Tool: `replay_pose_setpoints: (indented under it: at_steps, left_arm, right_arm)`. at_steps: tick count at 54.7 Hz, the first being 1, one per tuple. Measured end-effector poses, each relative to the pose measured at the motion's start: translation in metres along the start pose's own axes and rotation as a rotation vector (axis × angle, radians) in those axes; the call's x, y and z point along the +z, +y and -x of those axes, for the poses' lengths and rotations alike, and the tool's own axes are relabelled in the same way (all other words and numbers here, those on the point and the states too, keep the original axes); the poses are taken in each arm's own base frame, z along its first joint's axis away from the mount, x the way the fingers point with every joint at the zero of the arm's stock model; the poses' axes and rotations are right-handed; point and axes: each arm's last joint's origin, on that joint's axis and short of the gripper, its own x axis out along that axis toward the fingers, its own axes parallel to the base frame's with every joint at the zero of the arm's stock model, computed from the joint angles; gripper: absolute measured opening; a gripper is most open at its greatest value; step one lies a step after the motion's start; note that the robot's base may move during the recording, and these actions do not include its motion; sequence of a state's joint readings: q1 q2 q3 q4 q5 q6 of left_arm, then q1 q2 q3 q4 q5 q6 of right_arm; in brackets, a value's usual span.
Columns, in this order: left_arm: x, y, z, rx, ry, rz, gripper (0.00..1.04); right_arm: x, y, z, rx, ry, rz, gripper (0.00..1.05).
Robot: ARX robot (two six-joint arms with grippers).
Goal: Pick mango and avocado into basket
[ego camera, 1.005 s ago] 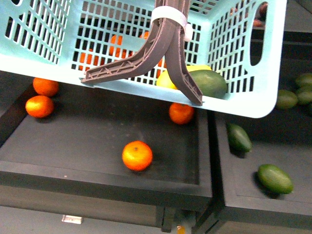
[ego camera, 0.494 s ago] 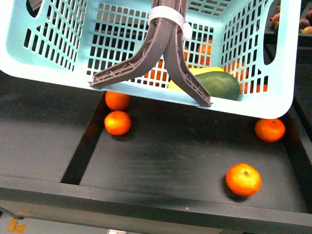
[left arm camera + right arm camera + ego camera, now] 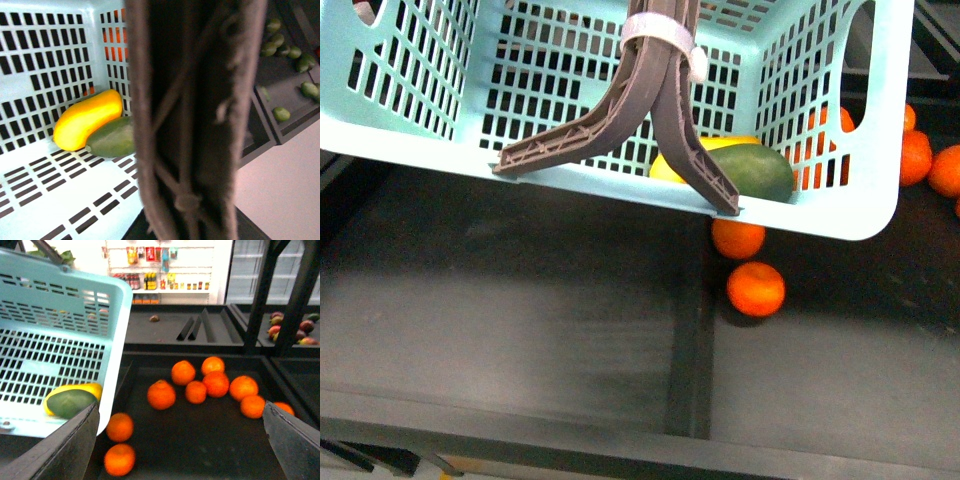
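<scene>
Across the top of my front view hangs the basket [image 3: 820,215], tilted, its brown handles [image 3: 660,110] zip-tied and crossing my line of sight. Inside, the mango [image 3: 87,120] and avocado [image 3: 112,137] lie touching in one corner against the lattice wall. Below sit dark display trays [image 3: 520,300] — two oranges [image 3: 756,288] lie just under the basket's rim, with more clustered beyond. My right gripper [image 3: 180,440] stands spread open over the oranges; I cannot tell the left claw's state, since the handle fills that view.
</scene>
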State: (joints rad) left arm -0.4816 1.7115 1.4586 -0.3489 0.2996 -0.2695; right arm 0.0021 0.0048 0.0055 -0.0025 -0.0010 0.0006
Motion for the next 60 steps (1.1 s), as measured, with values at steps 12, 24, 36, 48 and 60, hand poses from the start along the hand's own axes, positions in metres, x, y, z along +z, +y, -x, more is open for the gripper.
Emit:
replay_pose_setpoints:
  at_steps: [12, 24, 36, 48, 60]
  left_arm:
    - [0.002, 0.007, 0.002, 0.026, -0.01, 0.014, 0.06]
    - [0.001, 0.005, 0.001, 0.035, -0.011, 0.006, 0.06]
    - [0.0, -0.001, 0.0, -0.019, 0.005, 0.0, 0.06]
    - [-0.001, -0.004, -0.001, -0.02, 0.007, -0.005, 0.06]
    - [0.0, 0.003, -0.001, -0.05, 0.07, -0.027, 0.06]
  right_arm:
    - [0.0, 0.0, 0.0, 0.002, -0.001, 0.0, 0.97]
    - [0.0, 0.0, 0.0, 0.001, 0.0, 0.0, 0.97]
    - [0.0, 0.0, 0.0, -0.001, 0.0, 0.0, 0.97]
    - [0.0, 0.0, 0.0, -0.002, 0.0, 0.0, 0.97]
    - [0.0, 0.0, 0.0, -0.002, 0.0, 0.0, 0.97]
